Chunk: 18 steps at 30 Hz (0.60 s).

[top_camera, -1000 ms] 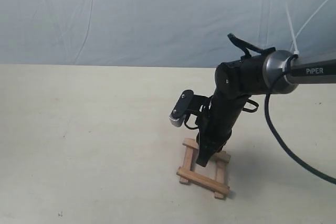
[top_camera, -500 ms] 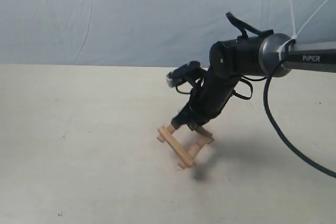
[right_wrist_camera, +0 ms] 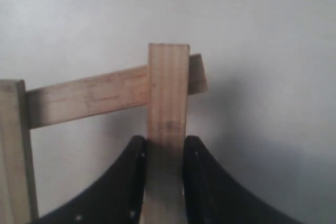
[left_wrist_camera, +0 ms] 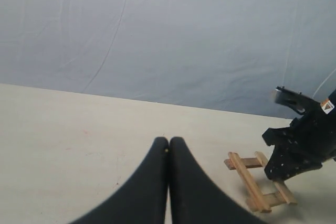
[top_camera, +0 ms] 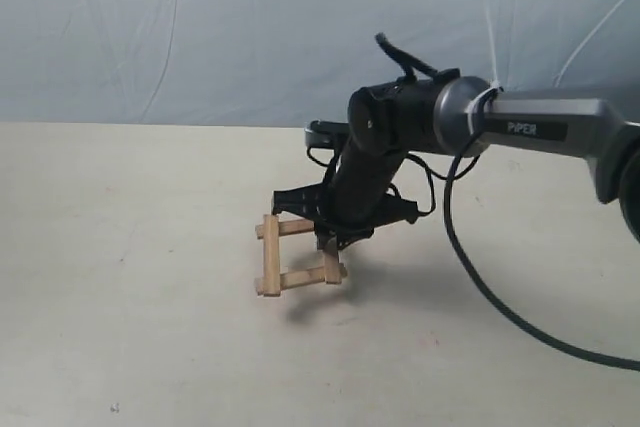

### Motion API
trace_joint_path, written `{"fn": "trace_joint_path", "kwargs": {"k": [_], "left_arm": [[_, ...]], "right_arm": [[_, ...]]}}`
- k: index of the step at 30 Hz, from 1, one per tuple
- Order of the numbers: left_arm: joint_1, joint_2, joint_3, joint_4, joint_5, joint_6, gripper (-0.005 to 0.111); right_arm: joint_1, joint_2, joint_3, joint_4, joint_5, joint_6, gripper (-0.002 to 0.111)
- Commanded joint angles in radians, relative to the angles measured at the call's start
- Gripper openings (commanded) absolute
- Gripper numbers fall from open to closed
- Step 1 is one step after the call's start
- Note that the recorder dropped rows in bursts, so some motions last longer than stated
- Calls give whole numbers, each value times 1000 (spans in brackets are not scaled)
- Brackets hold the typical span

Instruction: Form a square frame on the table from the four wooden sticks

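Observation:
The four wooden sticks are joined as a small square frame (top_camera: 270,255), which hangs tilted just above the table (top_camera: 120,247) with its shadow under it. My right gripper (top_camera: 330,249) is shut on the frame's right-hand slat. In the right wrist view that slat (right_wrist_camera: 168,93) runs between the black fingers of the right gripper (right_wrist_camera: 164,145), a cross slat (right_wrist_camera: 89,95) lies under its end, and a third slat (right_wrist_camera: 13,145) shows at the edge. The left wrist view shows the frame (left_wrist_camera: 247,178) off to one side of my left gripper (left_wrist_camera: 168,141), which is shut on nothing.
A wrinkled blue-grey backdrop (top_camera: 250,27) stands behind the table. The right arm (top_camera: 540,127) and its black cable (top_camera: 470,267) reach in from the right of the exterior view.
The right gripper has lifted the frame off the table and carried it to the left, turning it as it went. The frame was lying flat a second ago.

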Motion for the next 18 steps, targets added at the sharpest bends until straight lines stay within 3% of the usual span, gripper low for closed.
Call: {"fn": "trace_joint_path", "kwargs": {"k": [1, 3, 5, 8, 9, 11, 12, 13, 15, 18], "left_arm": [[2, -6, 3, 8, 6, 4, 0], [2, -6, 3, 8, 6, 4, 0], [2, -6, 3, 8, 6, 4, 0], [2, -6, 3, 8, 6, 4, 0], [2, -6, 3, 8, 6, 4, 0], [2, -6, 3, 6, 6, 4, 0], [2, -6, 3, 6, 6, 4, 0], [2, -6, 3, 8, 6, 4, 0], [2, -6, 3, 11, 6, 4, 0], [2, -6, 3, 11, 6, 4, 0]], "right_arm": [[1, 40, -6, -7, -15, 44, -1], [1, 47, -6, -3, -19, 55, 1], [1, 47, -6, -3, -19, 63, 10], [0, 21, -6, -52, -8, 63, 56], [-2, 5, -6, -84, 5, 63, 58], [-31, -44, -6, -103, 52, 61, 38], [-61, -75, -6, -144, 127, 44, 10], [-89, -99, 10, -175, 167, 40, 0], [-159, -183, 100, -198, 175, -22, -1], [-340, -356, 365, -198, 58, -133, -1]]}}
